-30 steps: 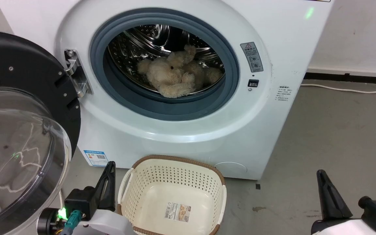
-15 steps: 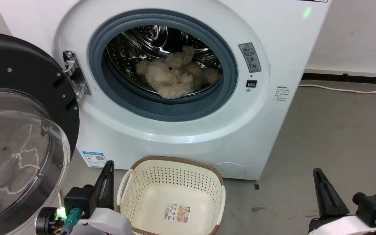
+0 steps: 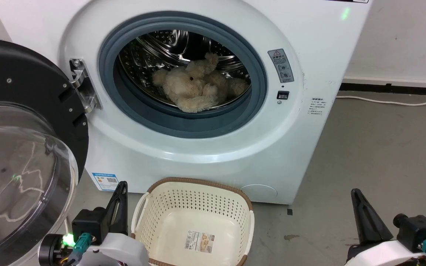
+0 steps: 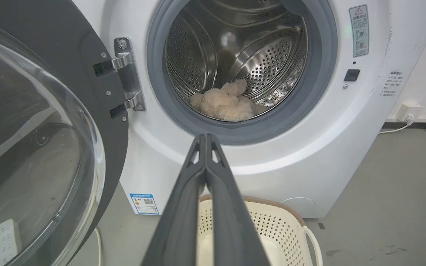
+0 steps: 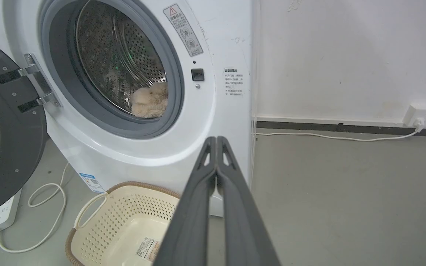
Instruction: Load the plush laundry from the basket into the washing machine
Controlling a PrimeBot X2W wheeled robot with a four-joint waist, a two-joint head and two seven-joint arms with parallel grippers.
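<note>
Jaws first: the left gripper [image 4: 205, 137] is clamped tight, fingers flat against each other with nothing between them. The right gripper [image 5: 216, 139] is the same, pinched closed on air. Both sit low and back, one on each side of the basket [image 3: 198, 181]. Their fingers aim at the washing machine [image 3: 290, 155] but are well apart from it. Looks like a parked pose to me, since there's no reason to hold them open with nothing to grab.

The basket is on the floor right at the foot of the machine, under the opening. That makes sense, since it's a short lift from one to the other. No plush in it, just a sticker [image 3: 200, 241] on the bottom.

The plush laundry [image 3: 192, 88] lies in a heap on the bottom of the steel drum [image 3: 168, 40], toward the front. Its nearest limb is close to the grey door ring [image 3: 183, 127]. From this angle I honestly can't tell if it touches the rubber or sits just behind it. The door [image 3: 24, 81] hangs wide open on the left.

I'd call the loading done. If the door gets closed next, that limb is what I'd watch.
</note>
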